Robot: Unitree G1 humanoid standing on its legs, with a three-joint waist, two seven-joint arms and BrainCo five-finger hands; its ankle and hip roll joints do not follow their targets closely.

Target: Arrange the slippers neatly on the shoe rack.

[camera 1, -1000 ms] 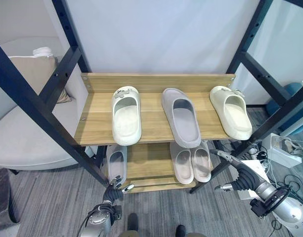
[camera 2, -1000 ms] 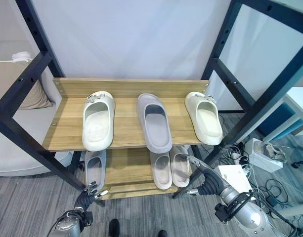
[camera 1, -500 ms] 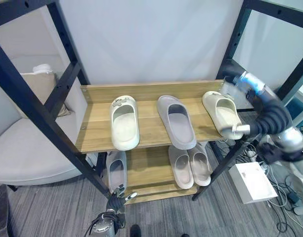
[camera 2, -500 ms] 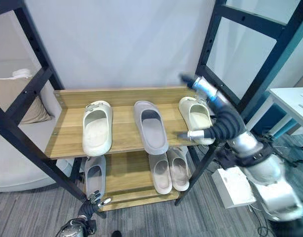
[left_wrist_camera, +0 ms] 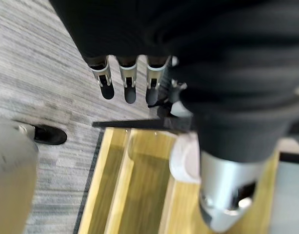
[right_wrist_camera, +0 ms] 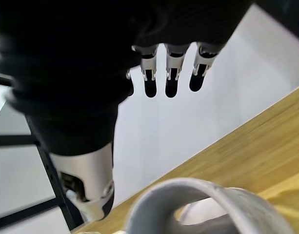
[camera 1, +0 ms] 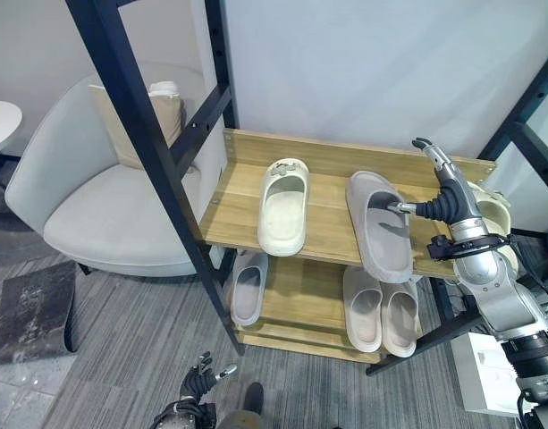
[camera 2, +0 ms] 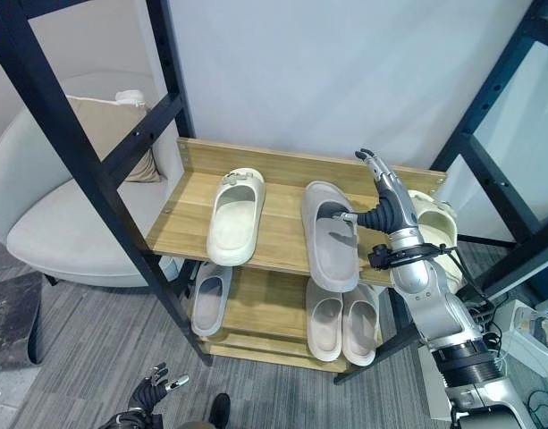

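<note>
Right hand (camera 1: 442, 198), fingers straight, hovered over the grey slipper (camera 1: 380, 226), which sat crooked, overhanging the rack (camera 1: 327, 219). Straightening remained; left hand (camera 1: 203, 370) hung relaxed.

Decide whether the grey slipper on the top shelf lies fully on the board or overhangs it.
Overhanging. The grey slipper lies sole down on the top shelf, and its near end juts past the front edge.
</note>
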